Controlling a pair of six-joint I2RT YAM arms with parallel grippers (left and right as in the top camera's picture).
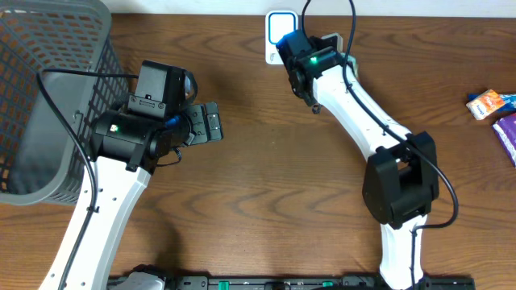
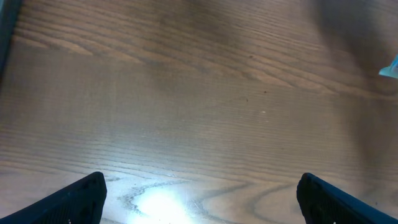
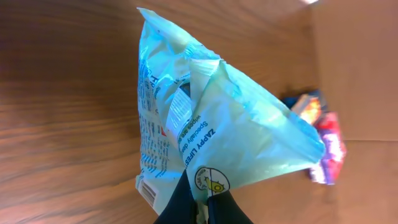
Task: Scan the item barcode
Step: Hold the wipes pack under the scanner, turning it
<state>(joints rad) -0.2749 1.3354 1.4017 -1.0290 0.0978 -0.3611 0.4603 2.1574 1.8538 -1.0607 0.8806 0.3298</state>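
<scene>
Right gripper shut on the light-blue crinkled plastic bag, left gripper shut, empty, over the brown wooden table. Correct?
No: the left gripper is open, per the left wrist view, empty over the brown wooden table. The right gripper is shut on the light-blue crinkled plastic bag.

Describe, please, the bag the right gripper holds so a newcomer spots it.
Follow the table's far edge to its middle, where the right gripper reaches. The bag pinched there is pale blue, unlike the orange packet and purple packet far right.
</scene>
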